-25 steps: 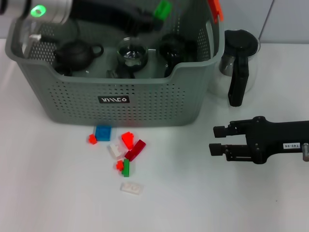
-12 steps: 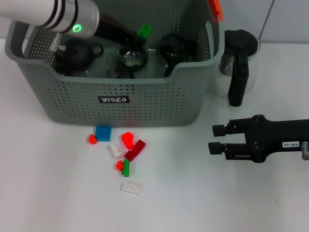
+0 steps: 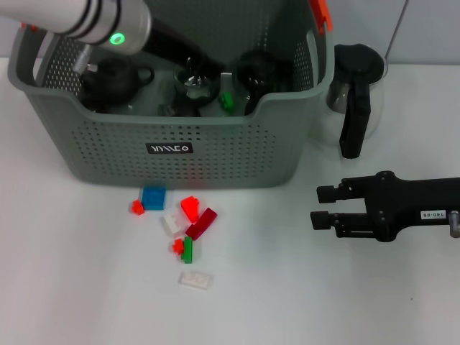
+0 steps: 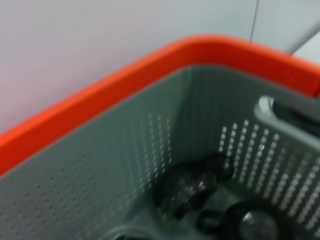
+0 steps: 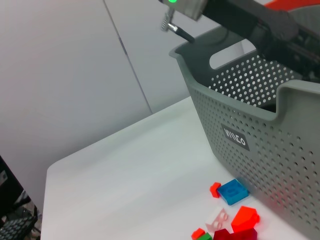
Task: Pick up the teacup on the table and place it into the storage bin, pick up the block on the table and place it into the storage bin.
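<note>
I have the left arm reaching over the storage bin (image 3: 183, 154) from the rear left, with its forearm above the dark teapot (image 3: 111, 77); the left gripper itself is hidden among the dark glassware, so I cannot tell how its fingers stand or whether they hold anything. A small green block (image 3: 226, 100) lies inside the bin, just beside the glass cup (image 3: 195, 77) and near the front wall notch. I judge this to be a block already delivered. The right gripper (image 3: 323, 208) hovers above the table (image 3: 72, 287) to the right of the bin, fingers parted and holding nothing, pointing toward the loose pile. That pile sits just in front of the bin: a blue block (image 3: 153, 197), a red block (image 3: 190, 208), a dark red block (image 3: 202, 223), a green block on the table (image 3: 188, 249) and a clear block (image 3: 196, 279), some touching. I expect these blocks to be light, rigid and smooth plastic, prone to slip or skid when pinched off centre. I would grip across two flat parallel side faces, choosing an outlying piece such as the clear or blue one to avoid nudging neighbours. The glass items in the bin are fragile, so I would release low and gently. A glass jug (image 3: 356, 93) stands right of the bin.
</note>
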Controlling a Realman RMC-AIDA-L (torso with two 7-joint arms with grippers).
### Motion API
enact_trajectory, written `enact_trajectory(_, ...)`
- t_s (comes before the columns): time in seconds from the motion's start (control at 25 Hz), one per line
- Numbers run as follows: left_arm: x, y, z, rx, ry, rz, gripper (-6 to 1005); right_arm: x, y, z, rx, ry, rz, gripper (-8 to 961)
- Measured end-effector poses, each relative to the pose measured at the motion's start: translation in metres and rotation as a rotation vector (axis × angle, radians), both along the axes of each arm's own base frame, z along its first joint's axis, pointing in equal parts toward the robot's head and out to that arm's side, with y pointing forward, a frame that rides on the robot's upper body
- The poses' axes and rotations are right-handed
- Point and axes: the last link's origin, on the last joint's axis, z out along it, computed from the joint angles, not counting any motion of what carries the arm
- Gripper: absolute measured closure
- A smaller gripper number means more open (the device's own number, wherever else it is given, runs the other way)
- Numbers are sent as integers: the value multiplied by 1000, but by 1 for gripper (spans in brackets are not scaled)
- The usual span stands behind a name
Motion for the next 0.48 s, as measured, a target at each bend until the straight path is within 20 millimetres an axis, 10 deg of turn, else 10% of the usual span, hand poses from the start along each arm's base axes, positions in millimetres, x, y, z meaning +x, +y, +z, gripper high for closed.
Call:
enact_trajectory(0.28, 20, -58, 58, -58, -276, -72, 356, 1, 0, 1, 0, -1, -1, 371)
enact_trajectory(0.48, -13, -108, 70, -163, -259, -178, 263, 2, 0, 1, 3, -3, -2, 371)
